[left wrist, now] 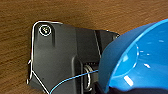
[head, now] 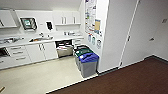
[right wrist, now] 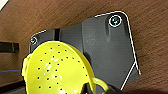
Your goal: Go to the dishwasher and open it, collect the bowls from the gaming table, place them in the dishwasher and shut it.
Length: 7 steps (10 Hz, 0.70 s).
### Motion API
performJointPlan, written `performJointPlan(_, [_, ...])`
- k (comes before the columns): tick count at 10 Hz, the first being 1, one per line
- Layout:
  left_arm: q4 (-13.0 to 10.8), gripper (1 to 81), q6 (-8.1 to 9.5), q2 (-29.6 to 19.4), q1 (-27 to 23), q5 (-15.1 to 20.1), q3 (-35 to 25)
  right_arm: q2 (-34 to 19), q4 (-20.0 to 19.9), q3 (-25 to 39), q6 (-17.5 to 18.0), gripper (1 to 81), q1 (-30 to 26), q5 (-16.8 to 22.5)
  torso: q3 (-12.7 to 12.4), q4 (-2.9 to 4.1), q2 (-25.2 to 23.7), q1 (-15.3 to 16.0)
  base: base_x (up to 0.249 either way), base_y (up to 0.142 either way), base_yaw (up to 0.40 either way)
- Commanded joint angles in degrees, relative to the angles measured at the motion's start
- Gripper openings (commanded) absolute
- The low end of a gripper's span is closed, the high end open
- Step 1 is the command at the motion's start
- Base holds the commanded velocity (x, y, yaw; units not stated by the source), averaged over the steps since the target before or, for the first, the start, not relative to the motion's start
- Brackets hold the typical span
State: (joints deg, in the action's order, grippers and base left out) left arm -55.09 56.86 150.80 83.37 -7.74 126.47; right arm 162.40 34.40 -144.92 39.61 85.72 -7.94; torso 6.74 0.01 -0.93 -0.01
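Currently your left gripper carries the blue bowl, right gripper the yellow-green bowl; dishwasher stands open.

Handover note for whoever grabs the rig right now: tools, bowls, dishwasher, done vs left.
Left tool: a blue bowl sits close against it, seemingly carried; grip itself not visible.
Right tool: a yellow-green perforated bowl sits close against it, likewise.
Both wrists hang over dark brown wood grain.
Dishwasher: open under the counter, across the pale kitchen floor, left of the bins.
Done: dishwasher opened, bowls apparently collected.
Left: reach the dishwasher, load both bowls, close it.
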Motion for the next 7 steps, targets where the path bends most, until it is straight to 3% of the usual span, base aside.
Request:
performJointPlan(1, [0.1, 1.0, -0.08, -1.5, -2.4, 0.8, -0.6, -0.9, 0.8, 0.2, -0.2, 1.0, -2.1, 2.0, 0.0, 0.00, 0.0, 0.0, 0.110, 0.000, 0.000])
performJointPlan(3, [0.2, 1.0, -0.08, -1.5, -2.4, 0.7, -0.6, -0.9, 0.8, 0.2, -0.2, 1.0, -2.2, 2.0, 0.0, 0.00, 0.0, 0.0, 0.094, 0.031, 0.000])
performJointPlan(7, [0.1, 1.0, -0.08, -1.5, -2.4, 0.7, -0.7, -1.0, 0.8, 0.2, -0.2, 1.0, -2.1, 1.9, 0.0, 0.00, 0.0, 0.0, 0.087, 0.077, 0.000])
